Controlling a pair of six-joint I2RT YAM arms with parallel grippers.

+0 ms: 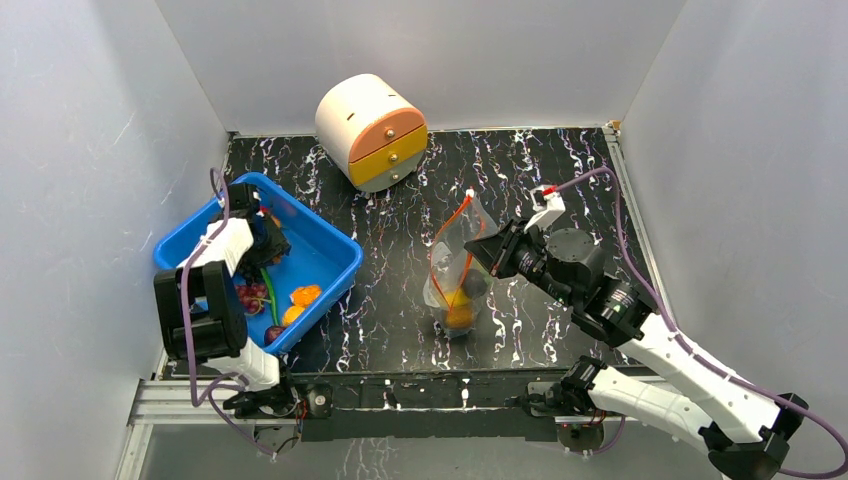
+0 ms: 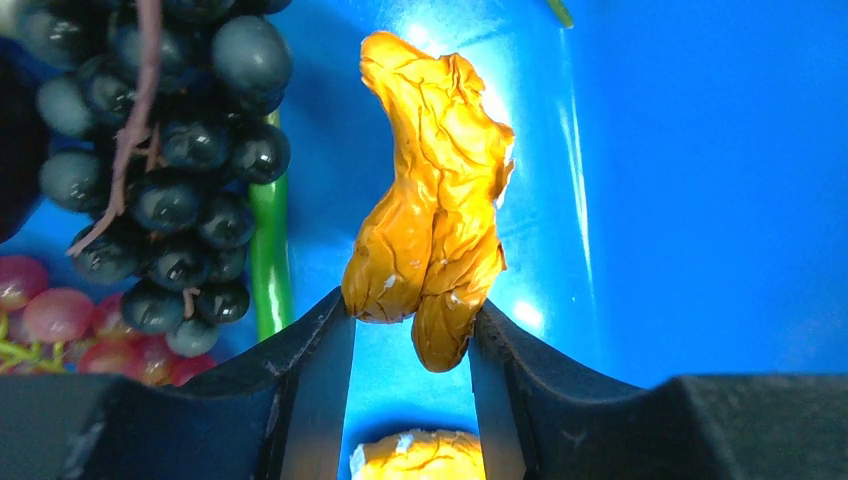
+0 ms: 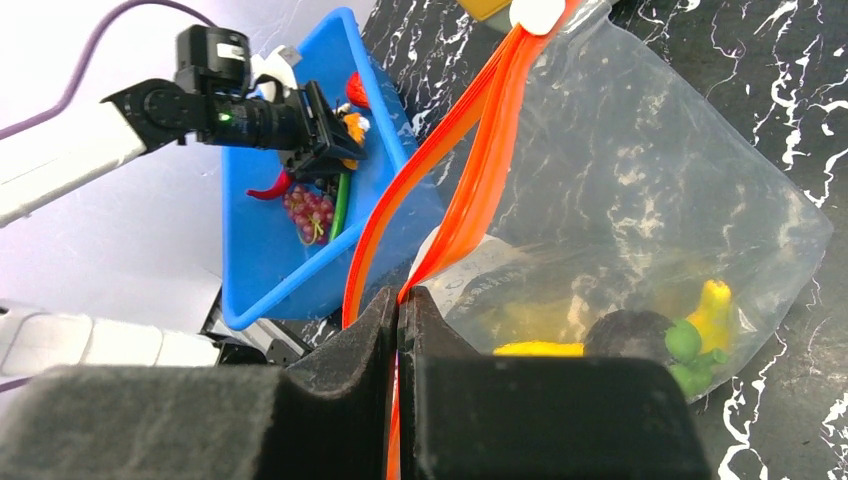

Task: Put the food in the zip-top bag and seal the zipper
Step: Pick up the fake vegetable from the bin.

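Observation:
The clear zip-top bag (image 1: 462, 262) stands mid-table with its mouth open, and my right gripper (image 3: 402, 305) is shut on its red-orange zipper (image 3: 480, 170). Inside the bag (image 3: 650, 180) lie a yellow banana (image 3: 712, 305), a green piece (image 3: 690, 350) and a dark round piece (image 3: 625, 335). My left gripper (image 2: 412, 318) is down in the blue bin (image 1: 335, 250), both fingertips pressed against the lower end of a crinkled orange food piece (image 2: 435, 200). Dark purple grapes (image 2: 170, 150), red grapes (image 2: 60, 320) and a green stalk (image 2: 268, 260) lie just to its left.
A second orange piece (image 2: 415, 455) lies under the left jaws. More orange pieces (image 1: 304, 296) sit at the bin's near end. A round white drawer unit (image 1: 372, 132) with orange and yellow fronts stands at the back. Grey walls close in both sides.

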